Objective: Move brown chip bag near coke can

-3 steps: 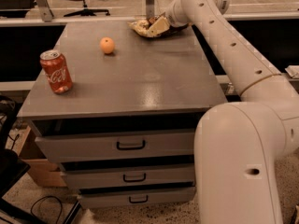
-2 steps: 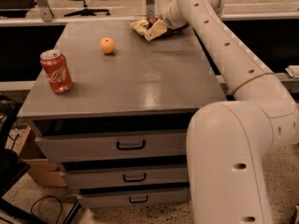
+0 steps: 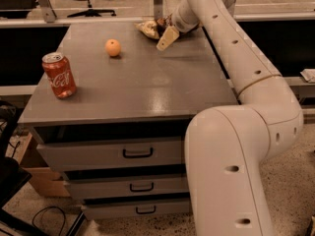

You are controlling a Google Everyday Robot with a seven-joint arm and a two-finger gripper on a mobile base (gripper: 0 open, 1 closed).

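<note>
The crumpled, glossy brown-and-tan foil chip bag (image 3: 146, 28) lies at the far edge of the grey tabletop (image 3: 147, 87), the gripper (image 3: 165, 33) at its right side. The red Coca-Cola can (image 3: 59, 75) stands upright, well apart, near the front-left corner.

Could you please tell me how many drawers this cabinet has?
3, stacked below the tabletop: top drawer, middle drawer, bottom drawer; the arm hides their right ends. The gripper is at the tabletop's far edge, by the brown chip bag.
</note>
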